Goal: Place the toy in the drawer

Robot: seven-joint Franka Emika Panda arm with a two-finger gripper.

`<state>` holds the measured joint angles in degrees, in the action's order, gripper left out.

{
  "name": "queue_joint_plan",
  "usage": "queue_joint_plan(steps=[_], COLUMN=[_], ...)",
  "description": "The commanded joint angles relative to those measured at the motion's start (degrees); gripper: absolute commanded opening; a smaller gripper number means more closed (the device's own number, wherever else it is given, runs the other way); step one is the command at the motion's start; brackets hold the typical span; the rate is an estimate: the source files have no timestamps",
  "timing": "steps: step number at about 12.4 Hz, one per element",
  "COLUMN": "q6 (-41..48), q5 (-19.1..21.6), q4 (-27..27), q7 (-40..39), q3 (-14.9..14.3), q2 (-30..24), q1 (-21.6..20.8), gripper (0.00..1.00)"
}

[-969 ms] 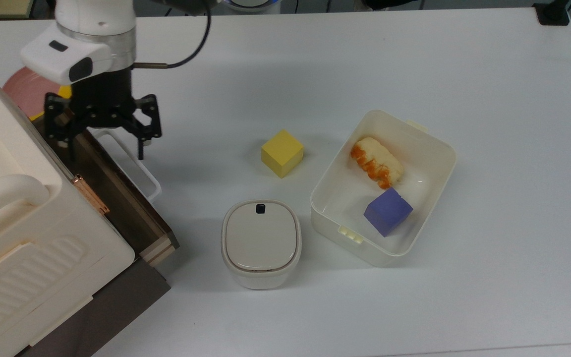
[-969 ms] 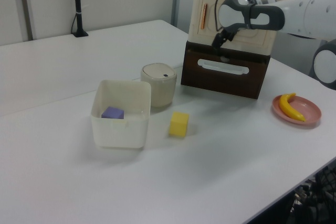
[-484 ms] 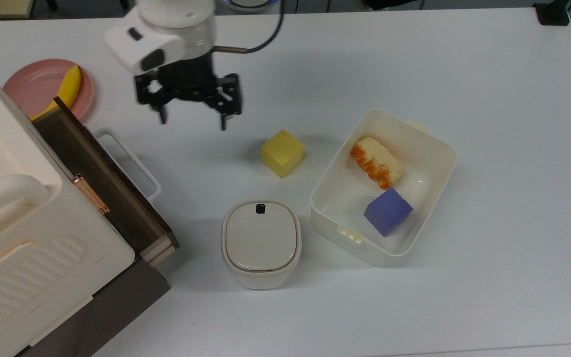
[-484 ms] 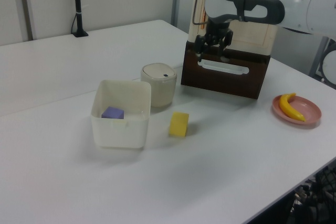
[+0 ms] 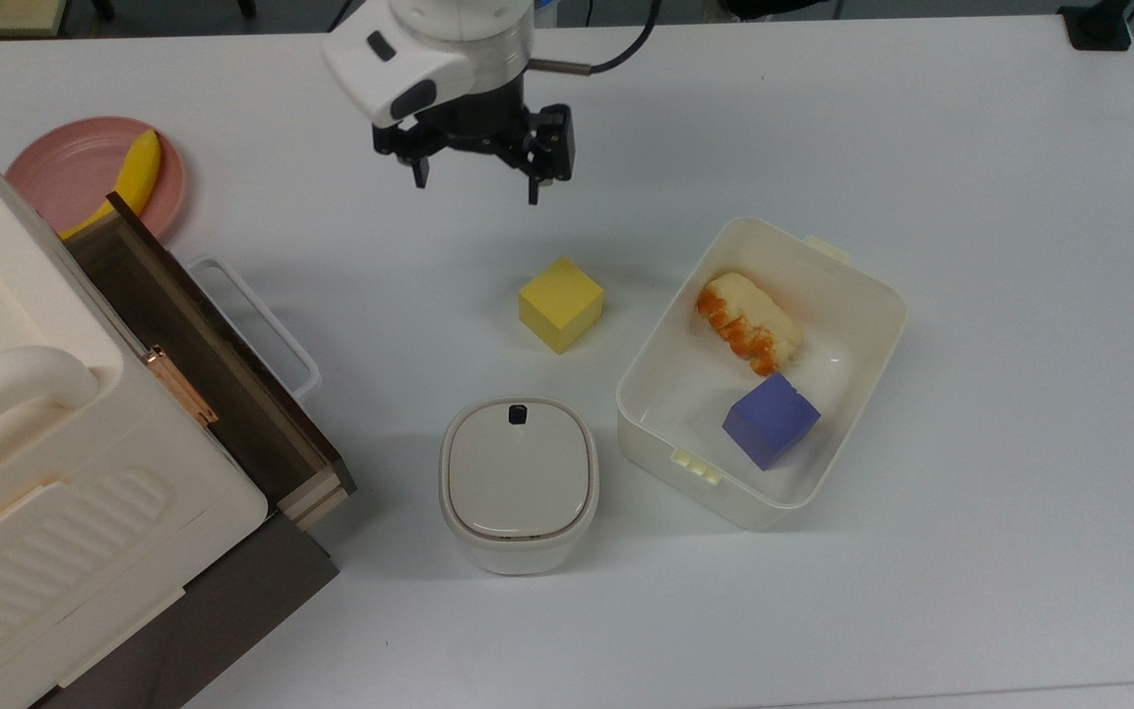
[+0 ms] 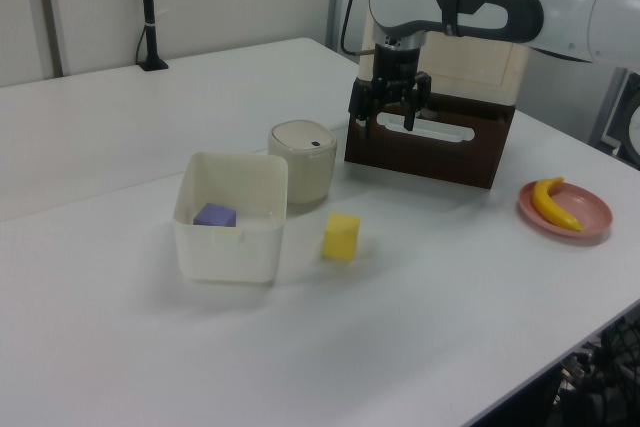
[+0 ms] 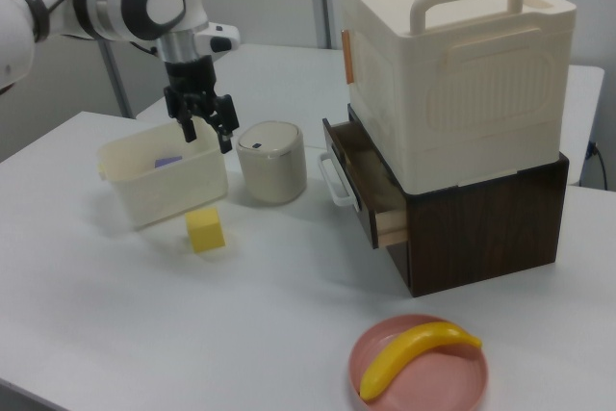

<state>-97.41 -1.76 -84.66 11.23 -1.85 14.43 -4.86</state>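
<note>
The dark-brown drawer (image 5: 195,347) stands pulled out of the dark-brown cabinet under the cream box, its white loop handle (image 5: 254,321) facing the table; it shows too as the drawer (image 6: 430,153) and the drawer (image 7: 360,192). Toy cubes are in plain view. My gripper (image 5: 476,187) hangs open and empty above the table, away from the drawer toward the top view's right, just beyond the yellow cube (image 5: 560,303). In the side views the gripper (image 6: 387,125) and the gripper (image 7: 207,138) hover well above the tabletop.
A white tub (image 5: 867,286) holds a purple cube (image 5: 770,419) and an orange-and-white food piece (image 5: 747,322). A round lidded container (image 5: 519,483) stands in front of the yellow cube. A pink plate (image 5: 70,187) with a banana (image 5: 136,175) lies behind the drawer.
My gripper has left the drawer's far end and swung across to the top view's right, ending above the table beyond the yellow cube. Its fingers stayed open.
</note>
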Motion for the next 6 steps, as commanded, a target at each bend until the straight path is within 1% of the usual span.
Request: queue_joint_plan(steps=[1,6], q6=[2.84,2.49], q5=[-0.27,-0.35], q4=[-2.27,-2.27], q7=[0.37,0.37], q3=[0.97,0.97], q2=[-3.36,-3.18], q1=[1.00,0.91], gripper=[1.00,1.00])
